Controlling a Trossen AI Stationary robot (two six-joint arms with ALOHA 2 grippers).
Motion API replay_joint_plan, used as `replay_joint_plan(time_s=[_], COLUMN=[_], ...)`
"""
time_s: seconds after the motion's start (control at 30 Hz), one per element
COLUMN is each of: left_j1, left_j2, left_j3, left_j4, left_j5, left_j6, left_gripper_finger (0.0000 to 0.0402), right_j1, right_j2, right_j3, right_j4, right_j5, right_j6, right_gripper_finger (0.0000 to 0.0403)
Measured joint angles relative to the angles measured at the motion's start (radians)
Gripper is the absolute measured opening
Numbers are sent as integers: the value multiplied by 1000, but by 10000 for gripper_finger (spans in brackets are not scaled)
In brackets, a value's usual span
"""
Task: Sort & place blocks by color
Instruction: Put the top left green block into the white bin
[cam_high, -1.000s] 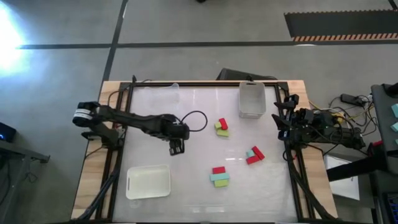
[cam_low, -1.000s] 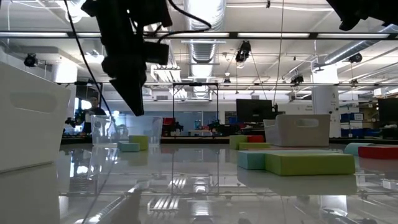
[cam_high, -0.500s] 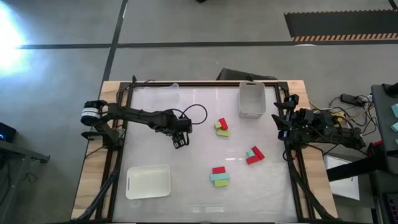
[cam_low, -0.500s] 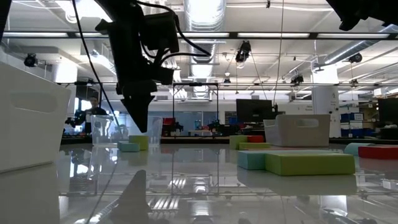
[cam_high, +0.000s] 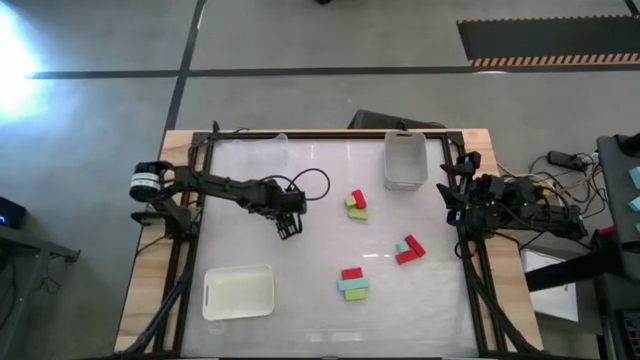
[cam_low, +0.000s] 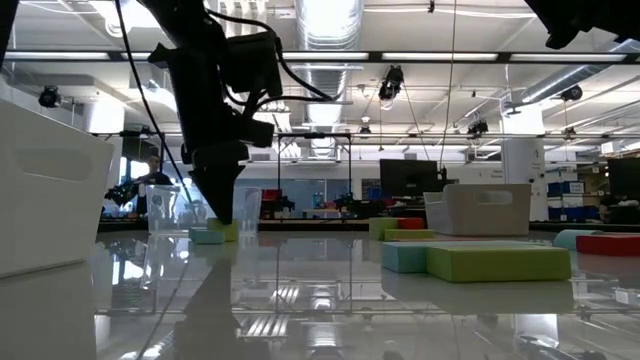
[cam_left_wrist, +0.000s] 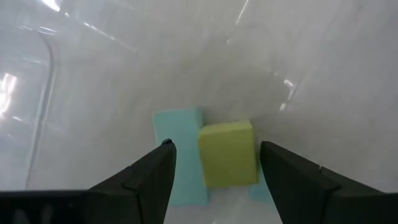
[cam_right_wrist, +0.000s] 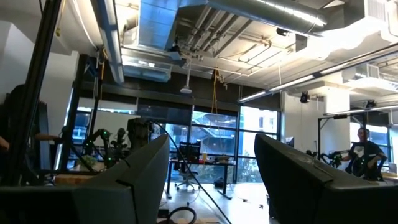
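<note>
My left gripper (cam_high: 288, 226) (cam_left_wrist: 214, 146) is open and points down, low over a yellow-green block (cam_left_wrist: 227, 154). That block lies between its fingers beside a light teal block (cam_left_wrist: 180, 157); the fingers touch neither. In the high view the gripper hides both blocks. The low view shows them (cam_low: 212, 234) just behind the gripper's tip (cam_low: 222, 208). Three more clusters lie flat on the table: red with yellow-green (cam_high: 357, 205), teal with red (cam_high: 408, 248), and red, teal and yellow-green (cam_high: 352, 283). My right gripper (cam_high: 452, 193) waits open at the table's right edge.
A grey bin (cam_high: 405, 160) stands at the far edge, right of centre. A white tray (cam_high: 238, 292) sits near the near-left corner. A clear tray (cam_high: 262, 150) lies far left, and its rim (cam_left_wrist: 43, 99) shows beside my left gripper. A cable loops off the left wrist (cam_high: 318, 185).
My left gripper has come down toward the table and shifted slightly toward the far edge. It now sits low over the teal and yellow-green blocks. The arm has stretched out flatter. The blocks have not moved.
</note>
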Motion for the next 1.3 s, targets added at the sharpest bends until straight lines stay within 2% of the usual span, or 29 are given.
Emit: replay_joint_plan(time_s=[0.4,0.83,1.1,1.3], left_j1=[-1,-1,-6,-22], left_j2=[13,30,26,-7], left_j3=[-4,-12,-7,48], left_j4=[26,30,19,-3], left_j5=[-11,-12,-12,-16], left_j6=[7,7,31,72], left_gripper_finger=[210,120,119,119], right_j1=[0,0,0,0], right_j2=[0,0,0,0], right_j3=[0,0,0,1], right_j4=[0,1,1,1], right_j5=[0,0,0,0], right_j6=[0,0,0,0], right_gripper_finger=[226,226,226,226])
